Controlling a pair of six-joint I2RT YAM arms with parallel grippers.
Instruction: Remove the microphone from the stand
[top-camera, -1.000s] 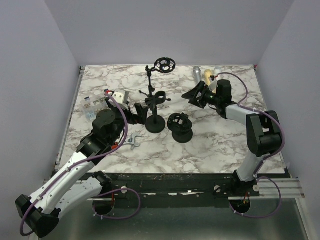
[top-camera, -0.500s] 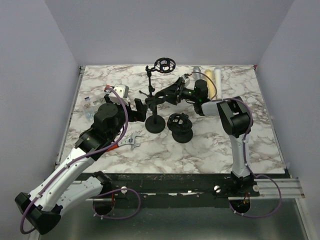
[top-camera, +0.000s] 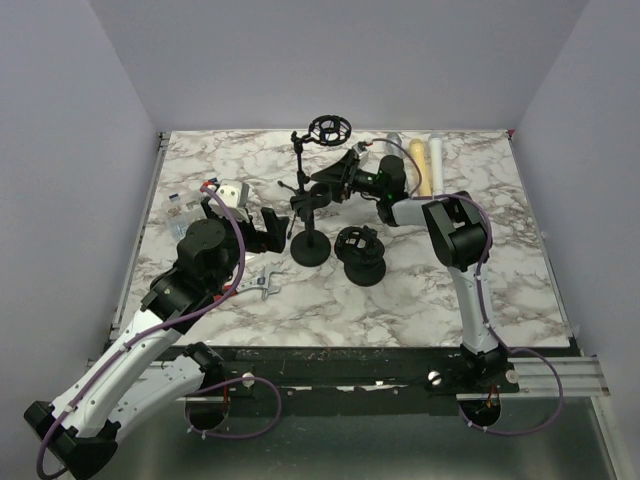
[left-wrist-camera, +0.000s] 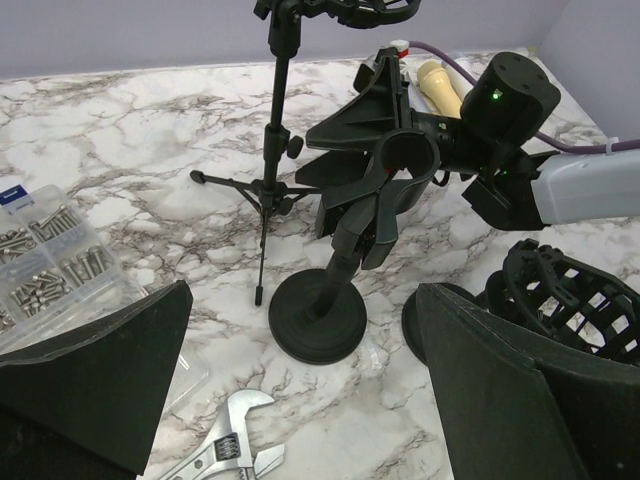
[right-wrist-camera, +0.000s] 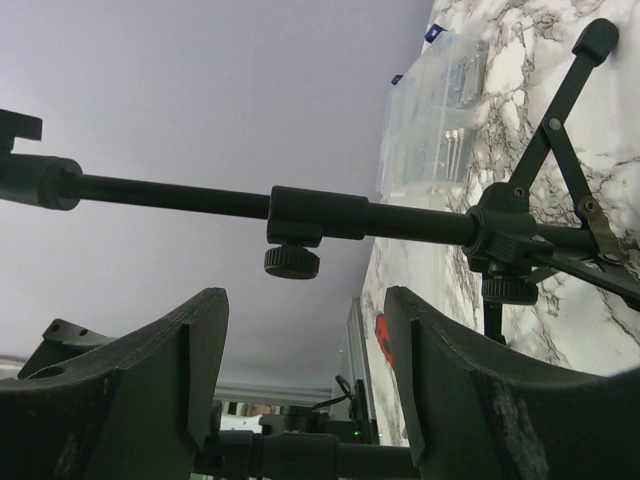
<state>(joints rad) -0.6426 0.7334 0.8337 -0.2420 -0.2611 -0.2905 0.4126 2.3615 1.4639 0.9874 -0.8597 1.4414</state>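
Mic (left-wrist-camera: 441, 88), cream body, lies flat on the marble table (top-camera: 440, 290) behind the R gripper (top-camera: 335, 180), on its wrist side. It is well apart from both sets of fingers and from the stand (left-wrist-camera: 335, 285).

Stand = round black base, short pole, ring clip (left-wrist-camera: 404, 153) on top.

R gripper:
- Fingers (left-wrist-camera: 362, 108) spread wide.
- In the left wrist view one finger sits above the clip and one below, w/ the clip in the gap btwn them.
- Can't tell if either pad touches the clip.
- In the right wrist view the thin pole of a tripod stand (right-wrist-camera: 320, 213) crosses just past the fingertips, no contact.

L gripper (left-wrist-camera: 302, 300):
- Fingers also apart, nothing btwn the pads.
- Stand base is straight ahead of the gap, near but not touching.
- Adjustable wrench (left-wrist-camera: 225, 455) lies on the table inside the gap, closer to the finger on that view's left.
- Clear screw box (left-wrist-camera: 50, 250) sits outside that same finger.
- Black shock mount (left-wrist-camera: 575, 300) on its own round base sits just beyond the other finger.
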